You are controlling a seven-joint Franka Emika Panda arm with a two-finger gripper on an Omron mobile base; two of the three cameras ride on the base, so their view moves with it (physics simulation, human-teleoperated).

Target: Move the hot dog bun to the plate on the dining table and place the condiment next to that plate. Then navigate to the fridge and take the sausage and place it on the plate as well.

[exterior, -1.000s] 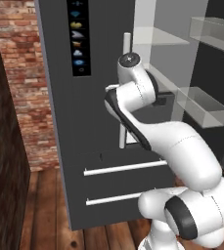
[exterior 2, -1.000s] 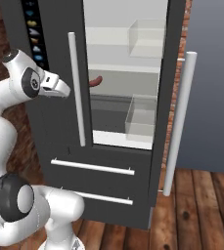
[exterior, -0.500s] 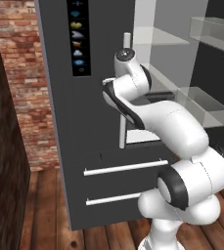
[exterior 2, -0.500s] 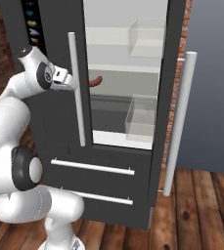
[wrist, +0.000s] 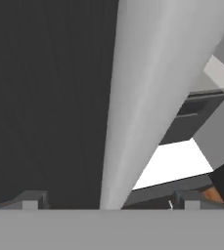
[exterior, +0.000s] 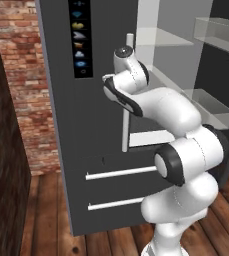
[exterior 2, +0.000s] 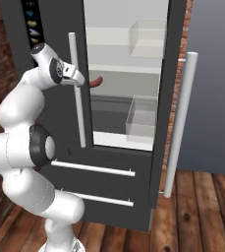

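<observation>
The fridge (exterior 2: 173,74) stands in front of me, tall and dark grey, with its right door swung open. On a middle shelf inside lies the slim red-brown sausage (exterior 2: 96,81). My gripper (exterior 2: 79,80) is open, level with that shelf, right at the pale bar handle (exterior 2: 77,108) of the closed left door. In the hand view that bar handle (wrist: 152,97) rises between the two fingertips of the gripper (wrist: 108,202). The hot dog bun, plate, condiment and dining table are out of view.
The open door (exterior 2: 207,74) with its long pale handle (exterior 2: 180,123) juts out on the right. Clear bins (exterior 2: 141,115) sit on the shelves. Below are two drawers with bar pulls (exterior 2: 92,168). A brick wall (exterior: 31,100) and a dark wall (exterior: 1,175) close the left side.
The arm has folded in and the hand has slid right, from beside the closed door up to its bar handle. The gripper stays open.
</observation>
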